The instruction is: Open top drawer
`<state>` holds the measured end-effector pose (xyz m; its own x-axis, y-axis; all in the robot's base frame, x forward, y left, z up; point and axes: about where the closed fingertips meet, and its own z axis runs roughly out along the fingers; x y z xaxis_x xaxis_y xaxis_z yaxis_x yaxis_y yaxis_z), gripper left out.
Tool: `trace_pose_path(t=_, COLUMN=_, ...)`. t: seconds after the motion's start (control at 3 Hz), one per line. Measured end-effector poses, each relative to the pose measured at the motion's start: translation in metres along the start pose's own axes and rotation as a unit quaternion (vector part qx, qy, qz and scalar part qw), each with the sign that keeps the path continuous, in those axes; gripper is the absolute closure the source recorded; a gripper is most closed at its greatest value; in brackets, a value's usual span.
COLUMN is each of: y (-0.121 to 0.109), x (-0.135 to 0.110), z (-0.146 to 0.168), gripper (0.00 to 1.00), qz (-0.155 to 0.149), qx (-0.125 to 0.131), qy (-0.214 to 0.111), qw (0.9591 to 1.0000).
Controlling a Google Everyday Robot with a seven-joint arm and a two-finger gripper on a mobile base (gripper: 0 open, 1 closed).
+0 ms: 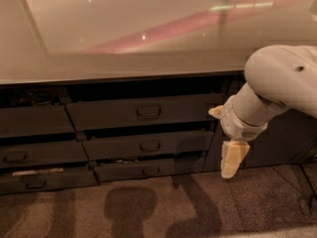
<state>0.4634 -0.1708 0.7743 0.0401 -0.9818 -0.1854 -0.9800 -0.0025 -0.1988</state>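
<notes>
The top drawer [109,115] is a wide dark grey front under the counter edge, with a small loop handle [148,112] at its centre; it looks pushed in. My gripper [225,135] hangs at the drawer's right end, to the right of the handle and apart from it. Its cream fingers are spread, one [216,112] level with the top drawer front and the other [233,157] lower, in front of the cabinet door. It holds nothing. My white arm [282,83] fills the right side.
Two shorter drawers [148,145] [148,170] sit below the top one. More drawers [29,155] stand at the left. A dark cabinet door [277,143] is behind my arm. The pale counter top [124,33] overhangs above; a brown floor [148,207] lies below.
</notes>
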Motion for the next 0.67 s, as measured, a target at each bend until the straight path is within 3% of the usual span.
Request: trace_pose_path(t=0.67, y=-0.023, x=0.033, z=0.059, gripper=0.00, qz=0.037, qx=-0.054, qy=-0.005, qw=0.9979)
